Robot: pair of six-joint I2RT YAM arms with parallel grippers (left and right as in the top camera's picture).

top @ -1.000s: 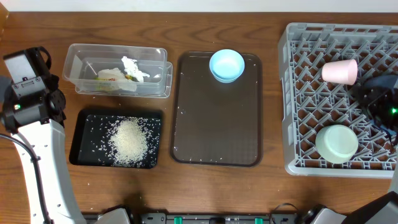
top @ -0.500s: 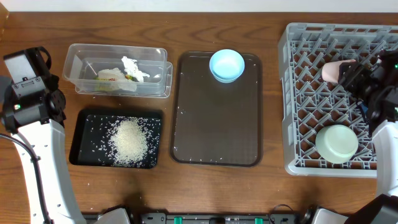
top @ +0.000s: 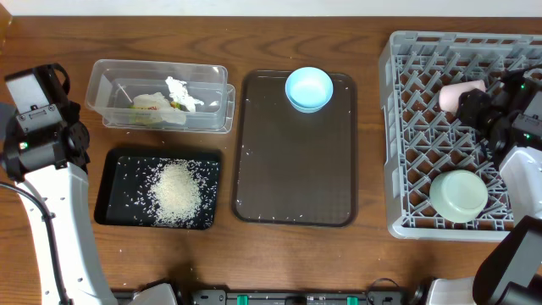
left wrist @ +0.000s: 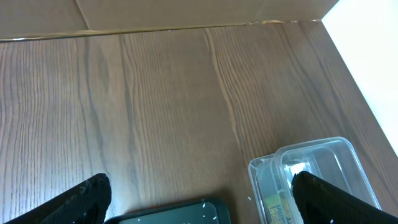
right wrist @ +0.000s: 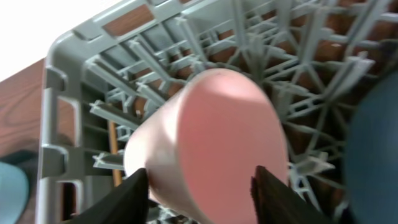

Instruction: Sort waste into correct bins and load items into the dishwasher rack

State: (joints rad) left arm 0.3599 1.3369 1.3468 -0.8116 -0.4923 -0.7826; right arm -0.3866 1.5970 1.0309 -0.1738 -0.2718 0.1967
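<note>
The pink cup [top: 456,91] [right wrist: 217,137] lies on its side in the far part of the grey dishwasher rack [top: 394,127]. My right gripper [top: 468,102] [right wrist: 202,186] is closing on it, one finger on each side. A mint-green bowl [top: 458,195] sits in the rack's near part. The pale-blue small bowl [top: 308,89] stands on the brown tray [top: 296,178]. My left gripper [left wrist: 202,193] hangs open over bare table at the far left, holding nothing.
The clear tub [top: 102,93] [left wrist: 311,168] holds white tissue [top: 182,91] and a yellow-green wrapper [top: 151,103]. The black tray [top: 106,199] [left wrist: 174,214] carries a heap of rice [top: 176,193]. A dark blue rounded surface [right wrist: 373,143] shows right of the cup.
My right gripper came from the rack's right side to the pink cup and is closing around it. The cup has shifted slightly. The left arm has not moved.
</note>
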